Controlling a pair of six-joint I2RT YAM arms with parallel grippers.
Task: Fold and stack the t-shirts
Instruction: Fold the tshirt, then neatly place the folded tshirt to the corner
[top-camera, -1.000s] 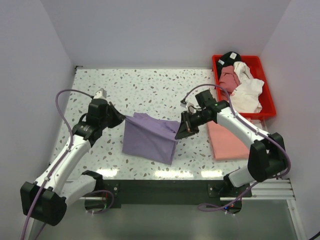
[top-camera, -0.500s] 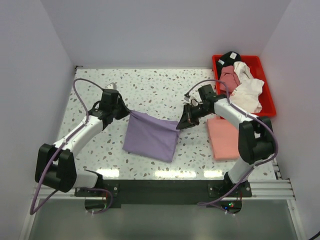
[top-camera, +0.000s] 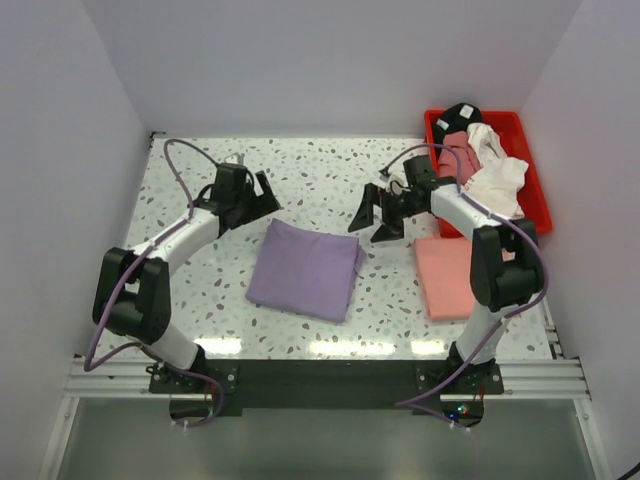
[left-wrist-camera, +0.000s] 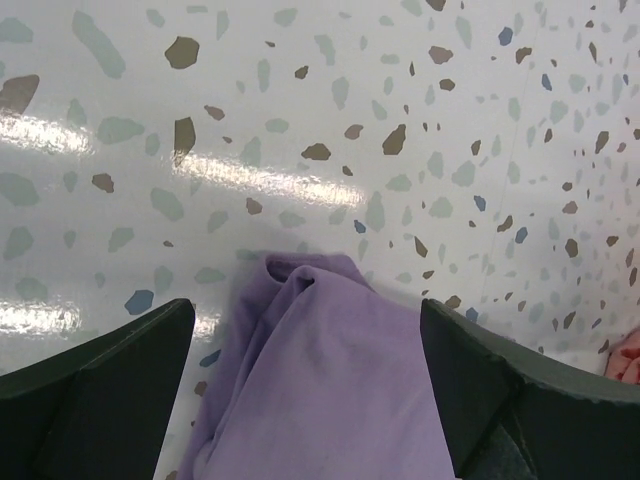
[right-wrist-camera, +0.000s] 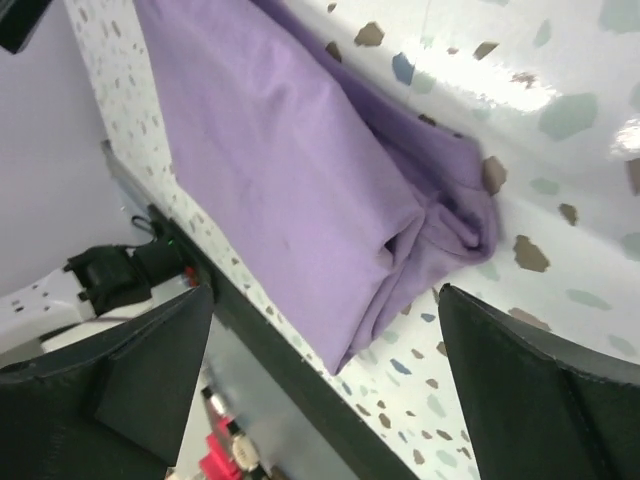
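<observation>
A lavender-purple t-shirt (top-camera: 305, 270) lies folded flat on the speckled table, its far corners showing in the left wrist view (left-wrist-camera: 320, 390) and the right wrist view (right-wrist-camera: 290, 190). My left gripper (top-camera: 262, 197) hangs open just beyond its far left corner, holding nothing. My right gripper (top-camera: 374, 220) stands open off its far right corner, also free of cloth. A salmon-pink t-shirt (top-camera: 450, 277) lies folded at the right. More t-shirts, dusty-rose (top-camera: 458, 155), white (top-camera: 495, 185) and black (top-camera: 461, 115), are heaped in the bin.
The red plastic bin (top-camera: 535, 195) sits at the table's back right corner, against the right wall. Both arm bases and a black rail (top-camera: 320, 385) line the near edge. White walls close in the table on three sides.
Both grippers opened and let go of the purple shirt's far corners, then drew back toward the far side. The shirt dropped flat on the table.
</observation>
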